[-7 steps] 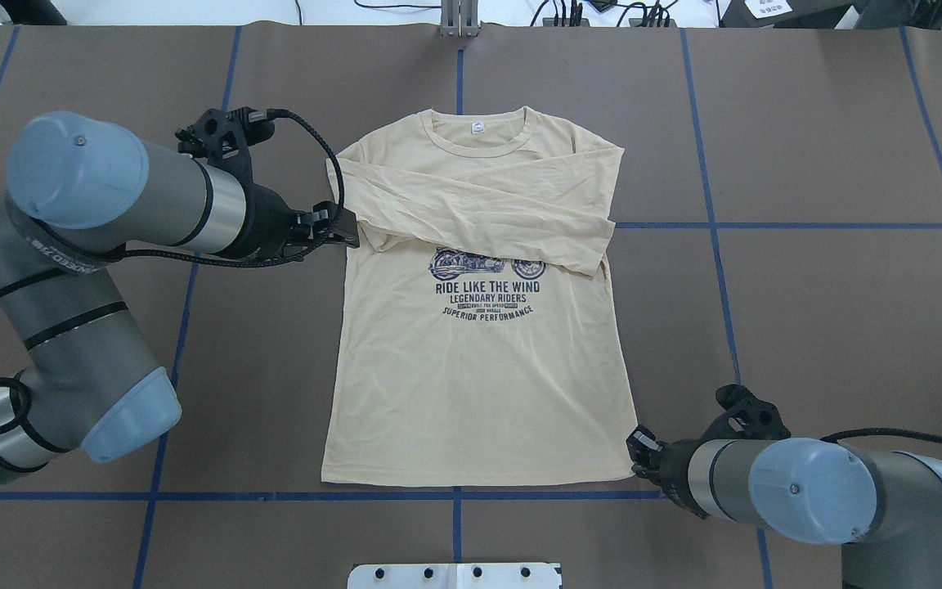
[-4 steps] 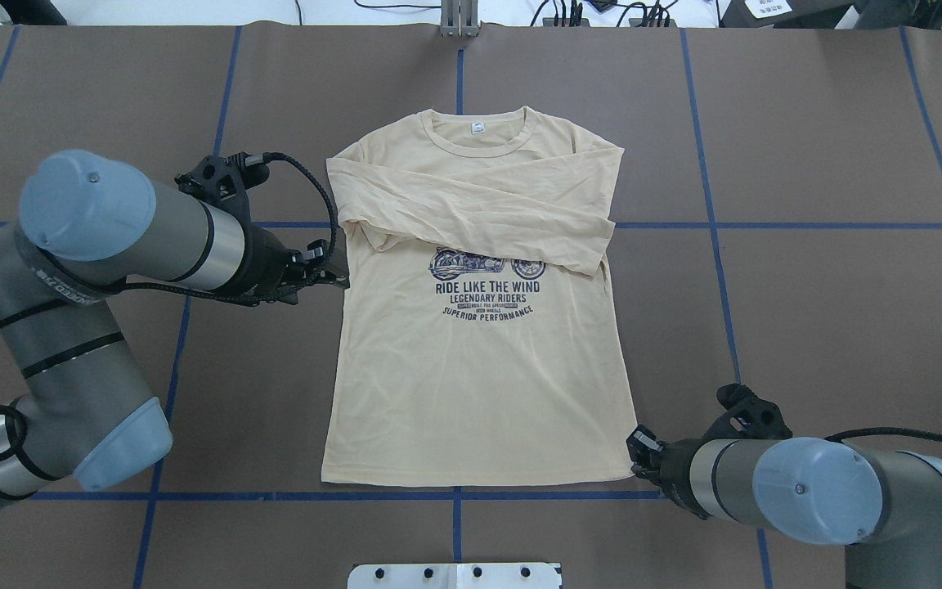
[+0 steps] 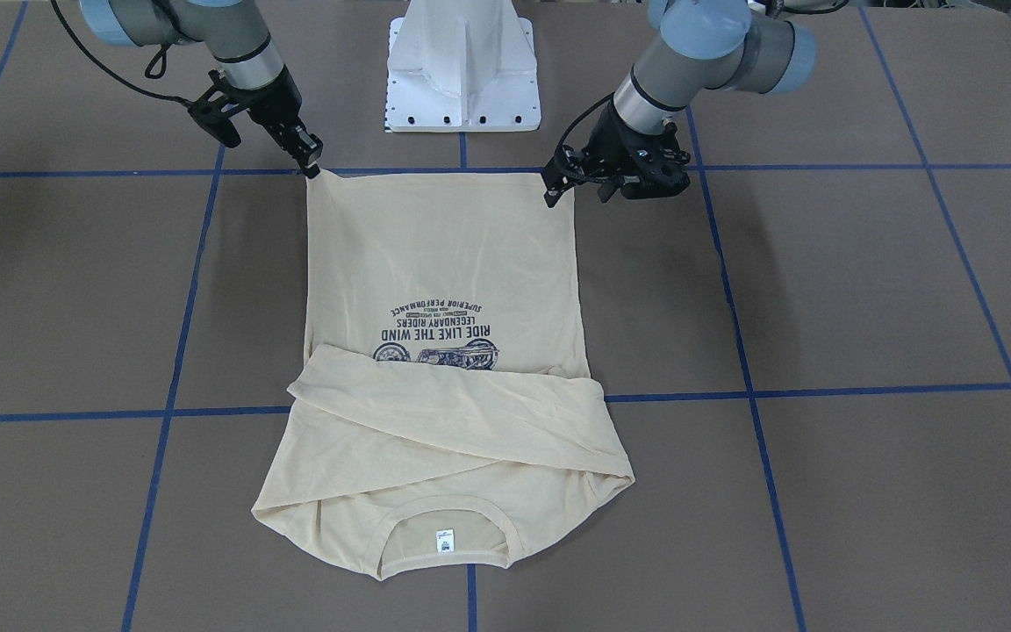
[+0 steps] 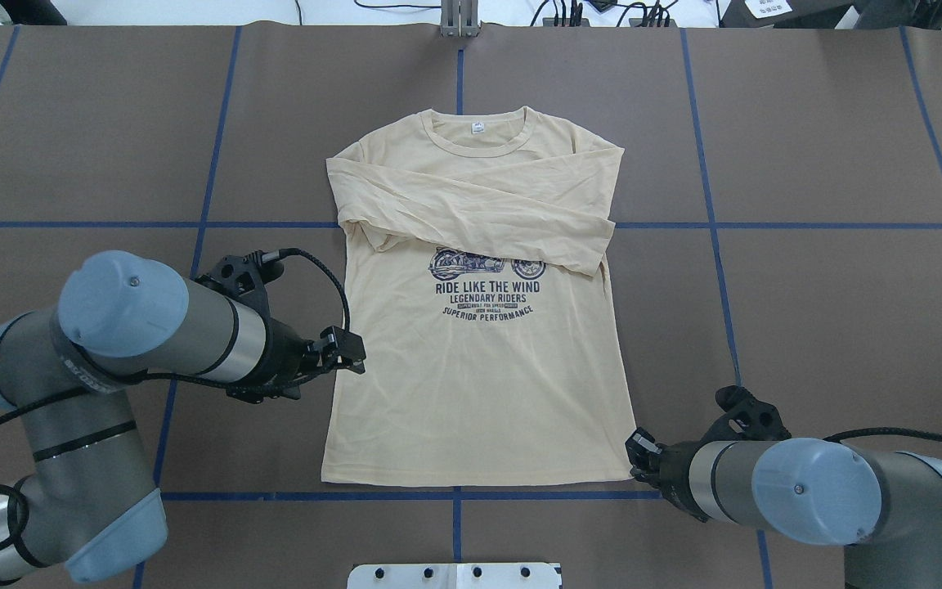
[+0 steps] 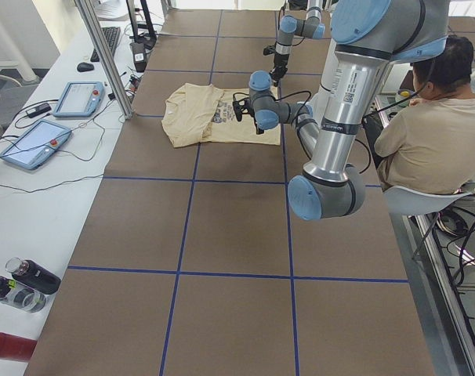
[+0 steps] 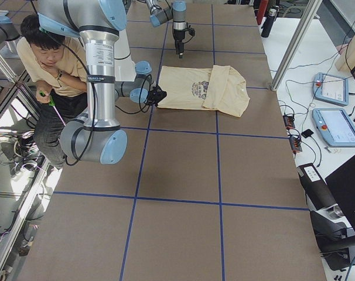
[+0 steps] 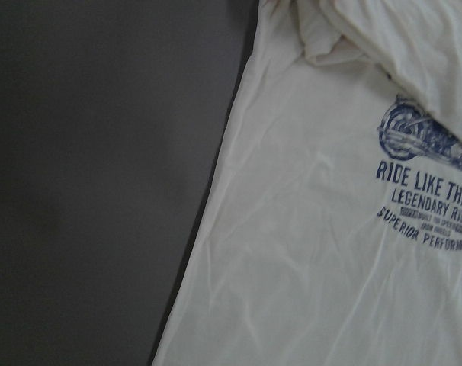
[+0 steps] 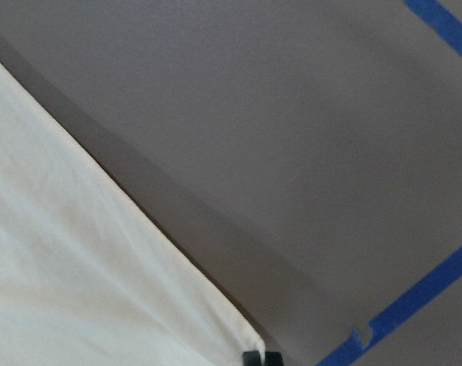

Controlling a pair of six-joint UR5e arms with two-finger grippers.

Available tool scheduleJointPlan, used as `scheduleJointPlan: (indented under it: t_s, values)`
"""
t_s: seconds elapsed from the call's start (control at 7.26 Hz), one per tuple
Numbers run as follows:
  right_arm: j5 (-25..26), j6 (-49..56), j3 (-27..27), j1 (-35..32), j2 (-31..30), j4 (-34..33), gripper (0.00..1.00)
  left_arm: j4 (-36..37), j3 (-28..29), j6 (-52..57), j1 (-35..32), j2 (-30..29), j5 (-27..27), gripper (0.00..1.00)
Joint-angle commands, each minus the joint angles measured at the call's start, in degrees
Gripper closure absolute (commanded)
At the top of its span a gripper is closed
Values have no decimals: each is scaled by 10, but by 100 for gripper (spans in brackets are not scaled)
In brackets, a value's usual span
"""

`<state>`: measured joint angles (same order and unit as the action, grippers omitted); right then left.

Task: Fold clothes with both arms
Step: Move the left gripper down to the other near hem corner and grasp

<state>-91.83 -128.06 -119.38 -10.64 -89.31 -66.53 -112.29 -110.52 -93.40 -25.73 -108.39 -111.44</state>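
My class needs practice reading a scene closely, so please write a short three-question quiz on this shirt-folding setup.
1. True or false: both sleeves lie folded across the chest of the T-shirt.
2. The left gripper is beside which part of the T-shirt? A) collar B) side edge C) hem corner
3. Fill in: the right gripper is at a corner of the ____.
Key: 1 true; 2 B; 3 hem.
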Motion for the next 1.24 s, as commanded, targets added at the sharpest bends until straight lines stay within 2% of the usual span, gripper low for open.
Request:
scheduleJointPlan:
  t_s: [0.0, 0.69, 1.1]
  values:
    - [0, 0, 1, 1, 1, 0, 100, 1, -4, -3, 49, 12, 50, 1]
    - [1, 0, 3, 1, 2, 0, 100, -1, 6, -47, 72, 29, 50, 2]
    - [0, 0, 3, 1, 5, 0, 100, -1, 7, -47, 73, 40, 46, 27]
